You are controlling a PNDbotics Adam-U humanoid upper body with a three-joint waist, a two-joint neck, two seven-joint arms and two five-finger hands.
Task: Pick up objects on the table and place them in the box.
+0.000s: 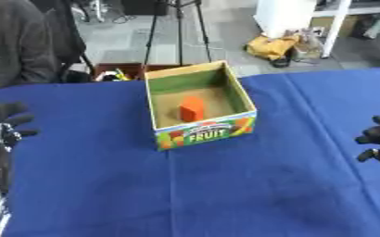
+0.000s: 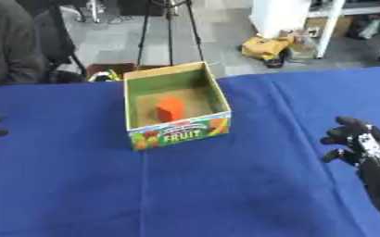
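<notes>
Box (image 1: 199, 106): an open cardboard carton standing upright on the desk (image 1: 225, 185), at the centre of the blue cloth and towards its far edge. Its inner walls are green and its floor is brown. The front panel faces the camera and carries fruit pictures and the word "FRUIT". The carton sits slightly askew, with its near right corner turned a little towards the robot's right.

Block (image 1: 193, 108): one orange block inside the box, resting on the brown floor near the middle, a little towards the front wall. It touches neither side wall.

Left robot hand (image 1: 0, 127): at the left edge of the left eye view, over the blue cloth and well apart from the box. Its dark fingers point rightward and are relaxed, slightly spread. It holds nothing. Only fingertips of it show in the right eye view.

Right robot hand (image 2: 364, 143): at the right edge, over the cloth and well apart from the box. Its fingers are loosely bent and separated, and nothing is held between them. The black forearm runs down to the lower right corner.

Desk: covered by the blue cloth, which shows faint creases.

Beyond the far edge: a tripod (image 1: 177, 32) stands on the grey floor, and a yellow bag (image 1: 271, 46) lies beside a white post.
</notes>
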